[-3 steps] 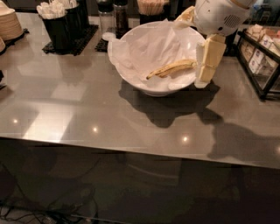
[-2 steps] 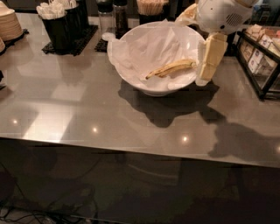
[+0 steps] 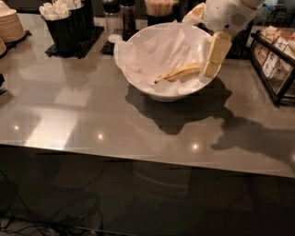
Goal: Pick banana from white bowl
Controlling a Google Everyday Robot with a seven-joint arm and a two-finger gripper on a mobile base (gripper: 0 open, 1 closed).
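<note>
**Gripper at the banana's right end in the bowl**

Gripper (image 3: 209, 70) reaches down from the upper right into the white bowl (image 3: 152, 92), its cream tip at about 3 o'clock inside the bowl, right at the right-hand end of the banana (image 3: 177, 73). It is wide open, not clamped on the fruit.

At the far left edge of the grey table (image 3: 92, 120), toward 10 o'clock, stands a stack of tan plates (image 3: 10, 25). Next to the right is a black holder (image 3: 69, 27) filled with white cutlery, resting on a dark mat. Two shakers (image 3: 120, 18) stand just beyond it, close to the bowl's 11 o'clock rim, and a cup of wooden sticks (image 3: 160, 9) sits behind the bowl at 12 o'clock.

Crumpled white paper (image 3: 156, 50) lines the bowl. On it the banana lies nearly flat, running from the bowl's middle out toward 3 o'clock, its right end slightly higher.

At the right edge of the table, a black wire rack (image 3: 276, 60) holds small packets, apart from the bowl.
</note>
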